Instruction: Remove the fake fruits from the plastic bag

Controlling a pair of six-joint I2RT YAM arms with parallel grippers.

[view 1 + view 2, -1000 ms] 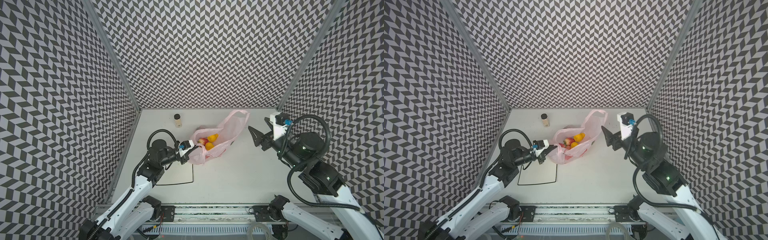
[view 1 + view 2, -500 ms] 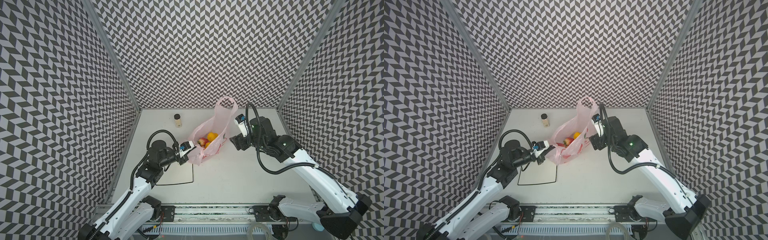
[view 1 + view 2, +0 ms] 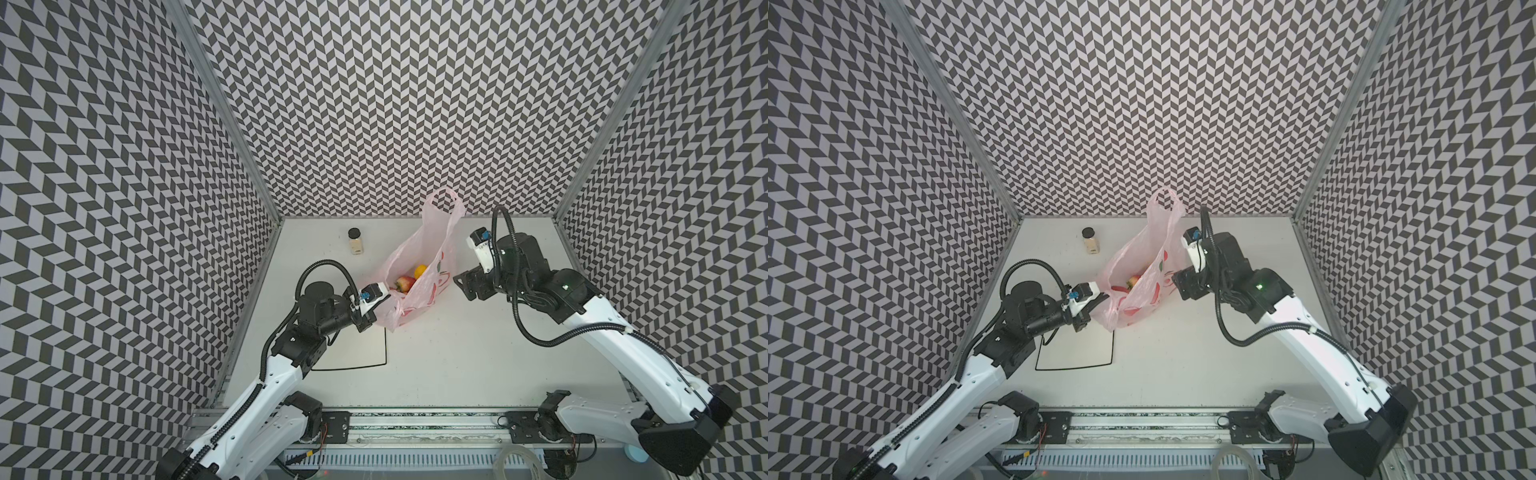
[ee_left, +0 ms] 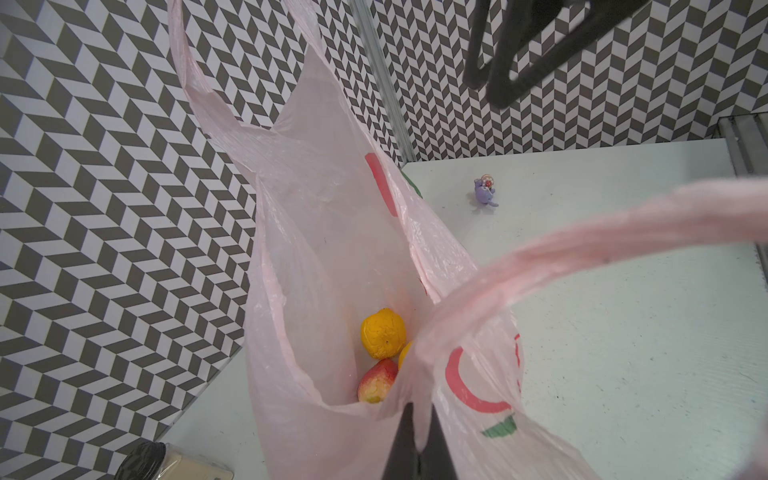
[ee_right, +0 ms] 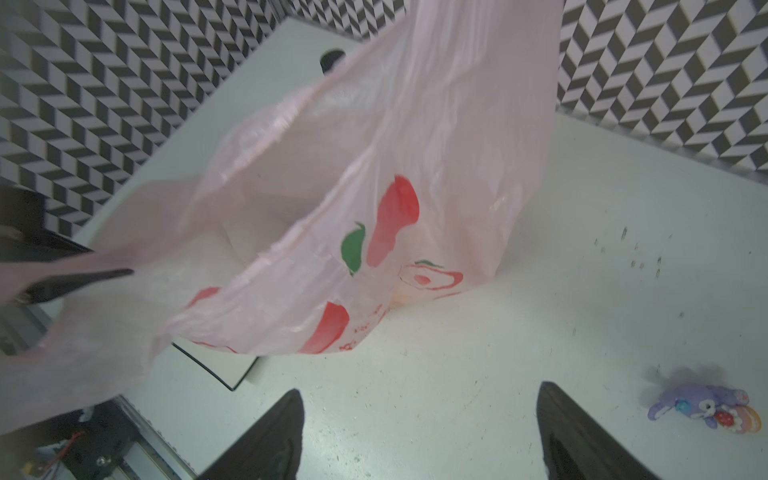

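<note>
Left wrist, unlike right wrist: fake fruits (image 4: 382, 338) inside plastic bag (image 4: 332, 232)

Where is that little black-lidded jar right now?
In both top views the jar sits toward the back of the table, left of the pink plastic bag and apart from it.

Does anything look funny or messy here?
Nothing has spilled: the fake fruits lie inside the plastic bag. The bag looks odd, though: one handle sticks up on its own while the left gripper pinches its other side. A small purple toy sits alone on the table.
</note>
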